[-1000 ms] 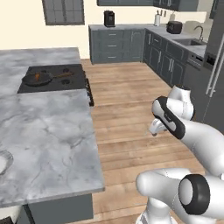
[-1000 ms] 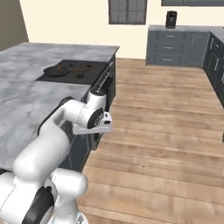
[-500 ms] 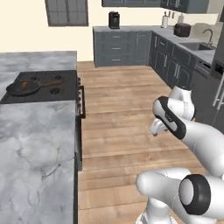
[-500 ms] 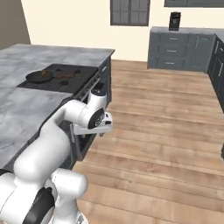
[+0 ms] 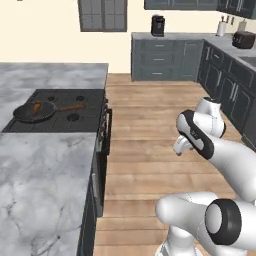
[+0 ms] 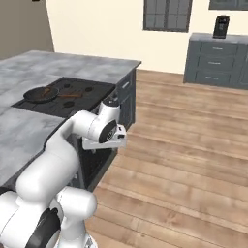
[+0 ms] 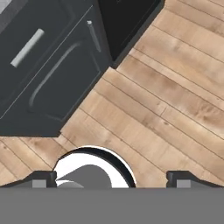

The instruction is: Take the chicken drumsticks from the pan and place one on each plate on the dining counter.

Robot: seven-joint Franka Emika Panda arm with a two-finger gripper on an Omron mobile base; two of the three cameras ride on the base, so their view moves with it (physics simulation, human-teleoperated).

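From where I stand, the tool (image 7: 111,177) hangs low over the wooden floor (image 7: 175,100) beside the dark front of the oven (image 7: 48,74), its two finger tips (image 7: 41,178) spread about as wide as they go, with nothing between them. In the base views the hand is tucked under the arm's own white links, so I can't make out the fingers there. The pan (image 5: 35,111) sits on the black stovetop (image 5: 60,107), well away from the tool, its brown handle (image 5: 74,107) pointing toward the stove's right side. Inside it I can make out an orange-brown shape, the chicken drumsticks (image 5: 36,107), but it is too small and blurred to say how many pieces lie there. From the right base view the pan (image 6: 41,93) is a dark disc with a faint reddish smear, and no clearer. The grey marbled table (image 5: 42,185) runs out of the left and bottom edges of the left base view, so much of its top is cut off. The plates I cannot pick out anywhere on the part that shows. Compared with a second ago the whole scene has slid: the stove and pan sat further up, and now lie closer, which is the base driving, not the things moving. The arm keeps the same folded pose, tool as wide as before.
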